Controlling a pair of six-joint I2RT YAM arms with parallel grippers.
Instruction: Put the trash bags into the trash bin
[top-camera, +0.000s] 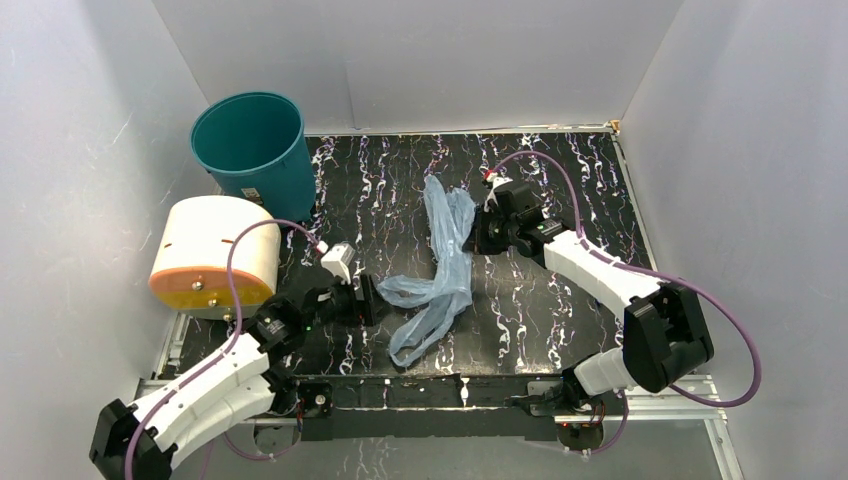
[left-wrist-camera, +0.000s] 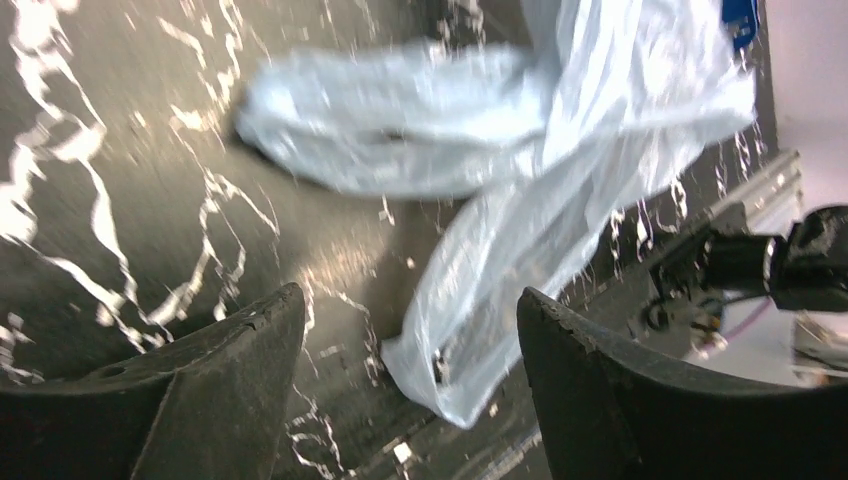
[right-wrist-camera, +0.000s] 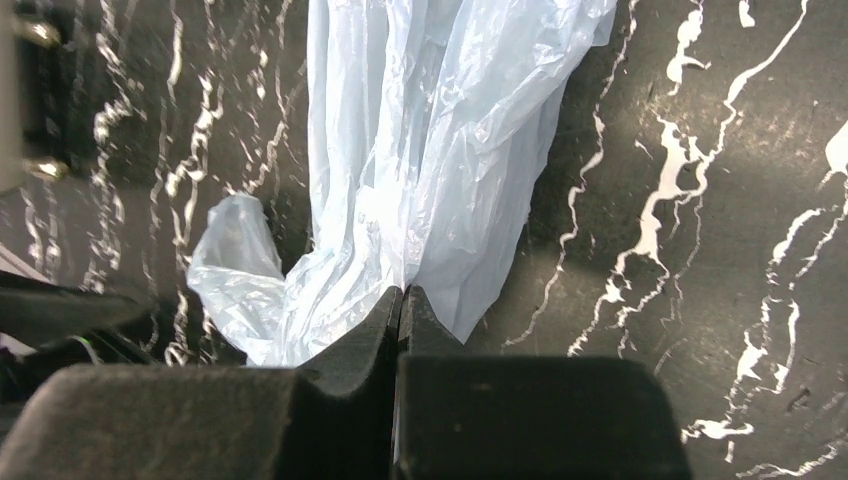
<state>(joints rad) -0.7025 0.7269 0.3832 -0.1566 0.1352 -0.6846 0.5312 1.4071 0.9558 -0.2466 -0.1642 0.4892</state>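
The light-blue translucent trash bag (top-camera: 447, 250) lies crumpled on the black marbled table, stretched from the middle back to the front. The teal trash bin (top-camera: 255, 150) stands upright and empty-looking at the back left. My right gripper (top-camera: 478, 237) is at the bag's upper right edge, and in the right wrist view its fingers (right-wrist-camera: 400, 292) are shut with a sliver of the bag (right-wrist-camera: 420, 150) pinched between them. My left gripper (top-camera: 372, 300) is open just left of the bag's lower lobe. In the left wrist view the bag (left-wrist-camera: 560, 200) lies ahead of the open gripper (left-wrist-camera: 410, 293), untouched.
A cream round-topped cabinet with an orange front stands at the left, beside the bin and close to my left arm. White walls close in the table on three sides. A metal rail (top-camera: 430, 385) runs along the front edge.
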